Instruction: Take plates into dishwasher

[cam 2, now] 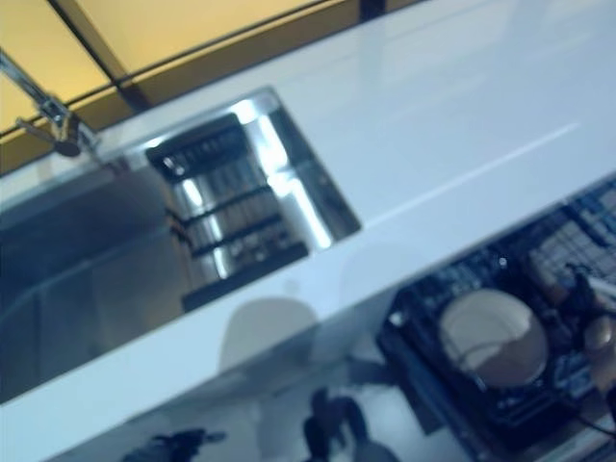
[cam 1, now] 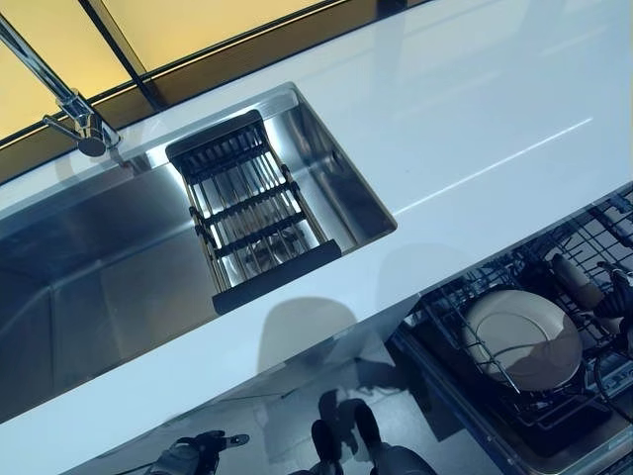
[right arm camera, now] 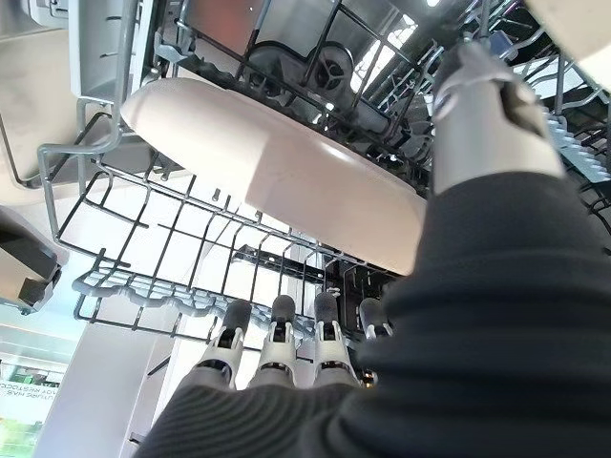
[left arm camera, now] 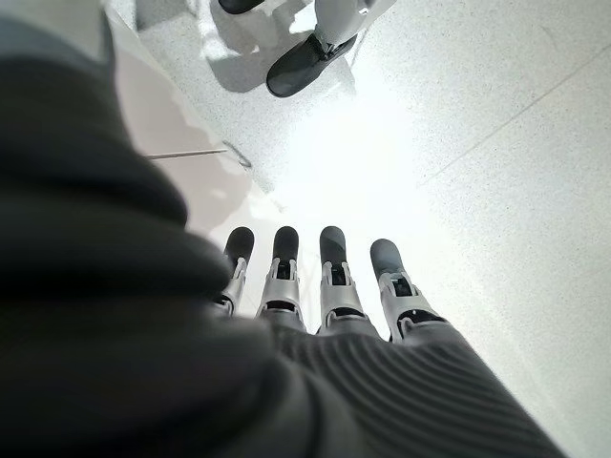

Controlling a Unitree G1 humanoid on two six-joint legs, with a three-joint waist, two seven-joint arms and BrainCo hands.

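A cream plate (cam 1: 522, 341) stands tilted in the wire dishwasher rack (cam 1: 447, 303) at the lower right, below the counter's edge. My right hand (cam 1: 619, 299) is beside the plate at its right. In the right wrist view the plate (right arm camera: 277, 172) rests on the rack wires (right arm camera: 143, 239), between my straight fingers (right arm camera: 277, 329) and the raised thumb (right arm camera: 482, 114). The hand is open and not closed on the plate. My left hand (cam 1: 190, 455) hangs low at the bottom left. Its fingers (left arm camera: 329, 277) are straight, over the floor, and hold nothing.
A white countertop (cam 1: 475, 119) runs across the view, with a steel sink (cam 1: 99, 267) set into it. A black drying rack (cam 1: 247, 208) lies across the sink. A faucet (cam 1: 59, 94) stands at the back left. My dark foot (left arm camera: 301, 62) is on the floor.
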